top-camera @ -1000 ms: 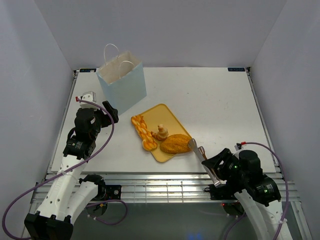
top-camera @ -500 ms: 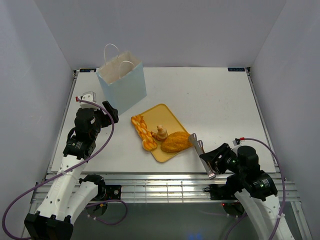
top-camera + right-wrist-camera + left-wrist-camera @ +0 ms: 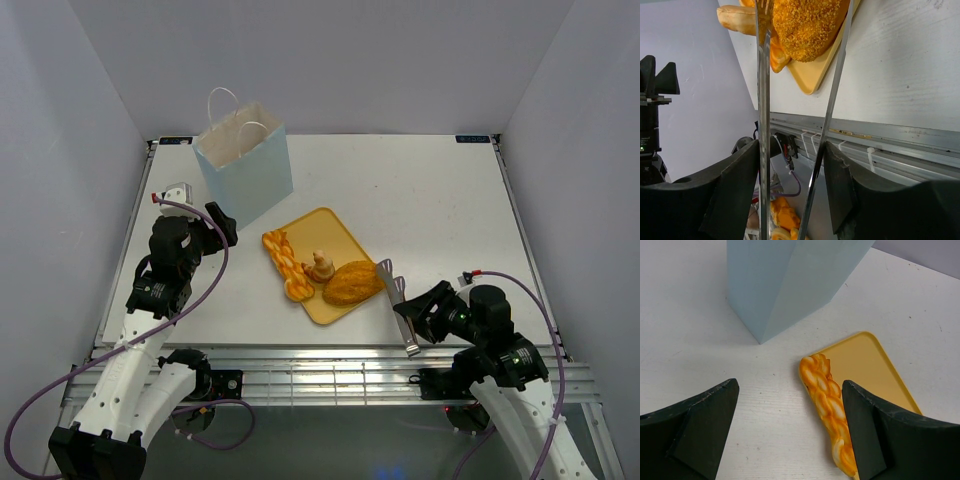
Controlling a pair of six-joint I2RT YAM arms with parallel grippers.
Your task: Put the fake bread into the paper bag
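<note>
Left wrist: paper bag (image 3: 785, 285), top off-frame.

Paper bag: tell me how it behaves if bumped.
The paper bag stands tall, upright and unbraced on the table, so a push near its rim would probably tip it. Its thin walls likely flex rather than resist. Being paper, it is probably light and may slide.

Paper bag (image 3: 785, 280) cropped above; its interior seems mostly hidden.

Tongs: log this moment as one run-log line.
right pincer: holds tongs | tongs: beside loaf on tray | left pincer: open, empty | bag: upright
</note>
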